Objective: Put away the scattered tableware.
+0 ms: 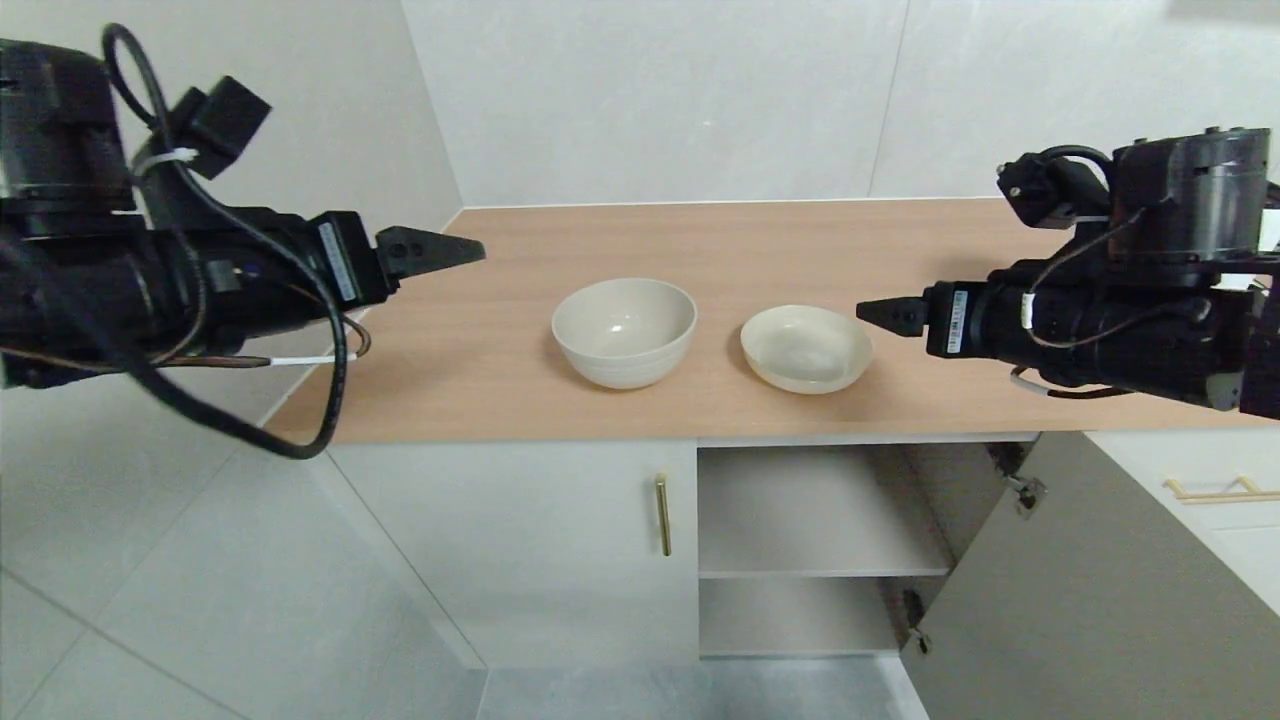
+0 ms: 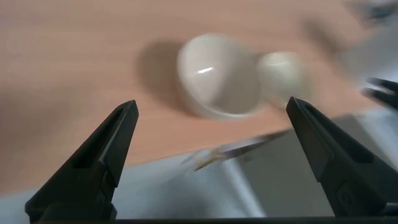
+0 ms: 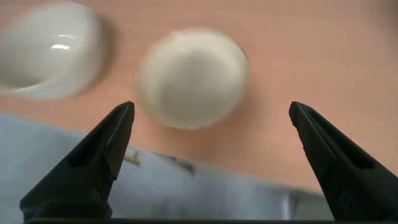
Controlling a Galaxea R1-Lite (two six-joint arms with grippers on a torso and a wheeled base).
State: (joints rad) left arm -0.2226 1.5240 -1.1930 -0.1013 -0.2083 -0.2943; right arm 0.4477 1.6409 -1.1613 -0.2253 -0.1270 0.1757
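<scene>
Two cream bowls stand side by side on the wooden countertop [image 1: 500, 350]. The deeper bowl [image 1: 624, 331] [image 2: 217, 78] [image 3: 46, 50] is on the left and the shallower bowl [image 1: 806, 347] [image 2: 283, 71] [image 3: 193, 78] on the right. My left gripper [image 1: 440, 252] [image 2: 211, 149] hangs open above the counter's left end, well left of the deep bowl, with nothing between its fingers. My right gripper [image 1: 885, 314] [image 3: 211, 152] is open too, level with the shallow bowl and just off its right rim, holding nothing.
Below the counter, the right cabinet door [image 1: 1060, 590] is swung open, showing two bare shelves [image 1: 820, 545]. The left cabinet door [image 1: 540, 540] with a brass handle [image 1: 662, 515] is closed. Tiled walls close in at the back and left.
</scene>
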